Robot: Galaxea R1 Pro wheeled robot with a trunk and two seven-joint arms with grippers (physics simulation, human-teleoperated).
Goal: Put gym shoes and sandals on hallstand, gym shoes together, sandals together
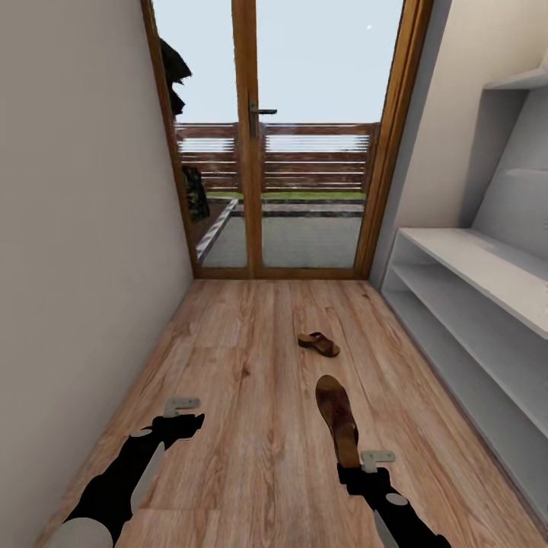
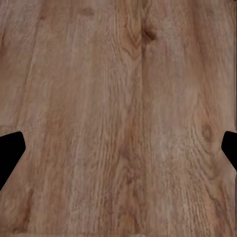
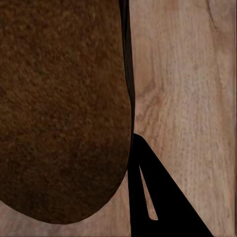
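One brown sandal (image 1: 337,417) hangs tilted above the corridor floor (image 1: 243,365), its heel end in my right gripper (image 1: 365,461), which is shut on it. In the right wrist view the sandal's dark sole (image 3: 64,108) looms close beside one black finger (image 3: 160,202). The second sandal (image 1: 318,343) lies on the floor further ahead, toward the door. My left gripper (image 1: 185,415) hovers open and empty over bare planks (image 2: 118,98), left of the held sandal. The pale grey hallstand (image 1: 476,262) runs along the right wall. The gym shoes are out of view.
A wood-framed glass door (image 1: 259,152) closes the corridor's far end. A plain wall (image 1: 76,266) bounds the left side. The hallstand's stepped upper shelves (image 1: 525,80) rise at the right edge, with two open lower levels (image 1: 457,335) below the bench top.
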